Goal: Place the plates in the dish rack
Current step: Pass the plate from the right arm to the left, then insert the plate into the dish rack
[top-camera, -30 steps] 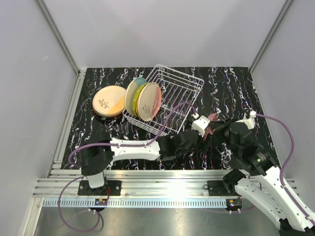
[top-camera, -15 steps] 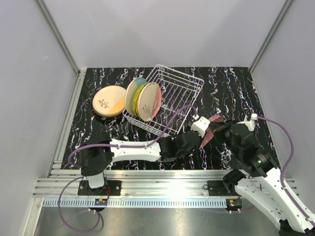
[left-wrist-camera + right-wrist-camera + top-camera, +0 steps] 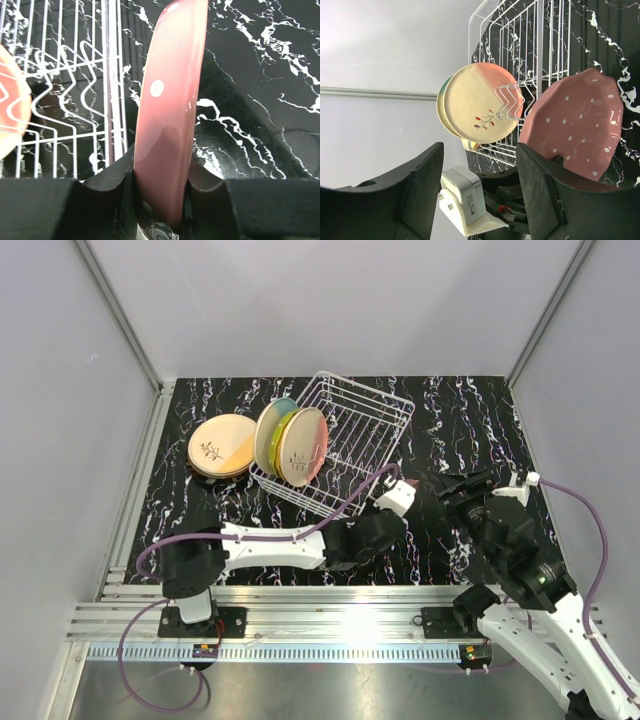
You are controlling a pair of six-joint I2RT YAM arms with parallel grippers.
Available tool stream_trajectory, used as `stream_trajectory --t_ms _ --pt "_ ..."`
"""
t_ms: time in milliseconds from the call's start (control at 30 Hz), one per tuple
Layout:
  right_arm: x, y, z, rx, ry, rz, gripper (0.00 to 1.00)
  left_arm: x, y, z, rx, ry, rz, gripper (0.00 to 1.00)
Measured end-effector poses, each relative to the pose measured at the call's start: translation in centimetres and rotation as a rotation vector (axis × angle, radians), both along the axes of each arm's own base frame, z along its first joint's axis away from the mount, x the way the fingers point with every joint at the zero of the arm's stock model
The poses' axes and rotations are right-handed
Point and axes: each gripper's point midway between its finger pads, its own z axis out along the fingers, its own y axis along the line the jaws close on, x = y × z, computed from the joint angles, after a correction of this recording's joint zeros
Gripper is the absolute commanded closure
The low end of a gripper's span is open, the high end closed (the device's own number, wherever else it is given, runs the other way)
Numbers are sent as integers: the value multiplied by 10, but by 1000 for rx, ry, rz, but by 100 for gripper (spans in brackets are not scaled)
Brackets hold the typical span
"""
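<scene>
1. Left jaws clamped on pink plate (image 3: 170, 100), on edge, just beside rack (image 3: 112, 75).
2. Right jaws apart, off the plate.
3. Risk: narrow rim grip; could pivot or slip on striking rack wires.

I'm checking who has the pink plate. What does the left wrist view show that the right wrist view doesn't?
Only the left wrist view shows the pink plate edge-on, with the left gripper closed on both faces of its rim. Only the right wrist view shows that plate's white-dotted face, the right gripper open with nothing between its fingers, and the peach sprig plate standing in the dish rack. Both show the pink plate, the dish rack and the black marbled table.
</scene>
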Motion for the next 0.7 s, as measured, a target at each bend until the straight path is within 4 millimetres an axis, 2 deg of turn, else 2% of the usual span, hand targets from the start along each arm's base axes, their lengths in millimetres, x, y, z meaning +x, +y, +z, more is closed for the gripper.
stream_trajectory --t_ms 133,233,333,433,533,600,700 --pt "-9 -11 4 7 -20 -27 34 0 3 11 -3 -17 -6 100" --pt "-17 -24 7 8 -44 -60 34 0 6 31 -33 -32 -12 100" --pt "-22 -36 10 0 -65 -99 32 -1 12 62 -91 -55 -15 100" --pt "-23 -42 6 -24 -61 -118 31 -1 23 102 -144 -107 -28 100" --pt "-22 -44 1 -43 -56 -128 31 3 42 149 -198 -181 -33 100" --pt "-21 -45 -5 -57 -49 -133 32 15 62 179 -233 -225 -11 100" --pt "-20 -45 -18 -77 -33 -133 32 53 106 214 -295 -250 78 100"
